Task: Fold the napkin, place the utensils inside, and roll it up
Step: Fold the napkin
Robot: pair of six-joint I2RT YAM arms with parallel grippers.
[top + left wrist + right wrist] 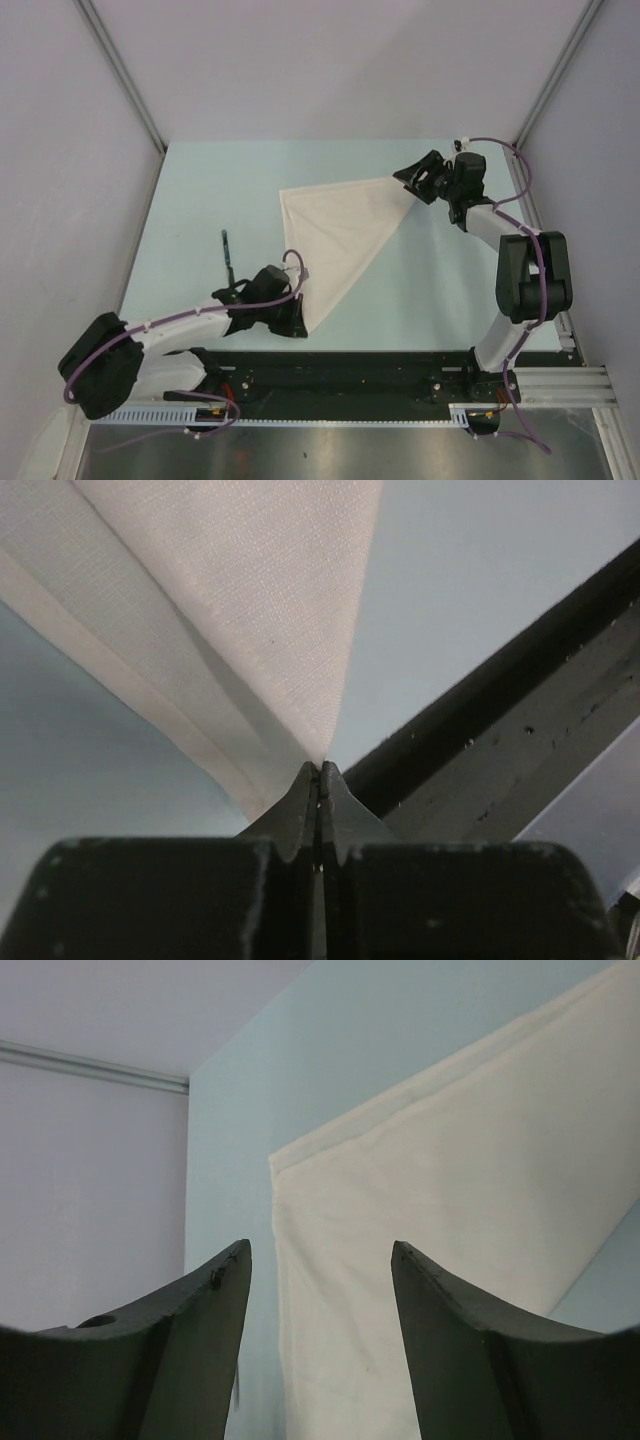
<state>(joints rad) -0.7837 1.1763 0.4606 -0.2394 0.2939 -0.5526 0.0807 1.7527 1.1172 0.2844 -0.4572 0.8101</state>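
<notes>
The white napkin lies on the pale table folded into a triangle, one point toward the near edge. My left gripper sits at that near point. In the left wrist view its jaws are shut, and the napkin narrows to a tip pinched at the left gripper. My right gripper hovers at the napkin's far right corner. In the right wrist view the napkin spreads beyond the right gripper, which is open and holds nothing. The dark utensil lies left of the napkin, beside the left arm.
The black base rail runs along the near table edge, close behind the left gripper, and shows as a dark base rail in the left wrist view. Grey walls with metal posts enclose the table on three sides.
</notes>
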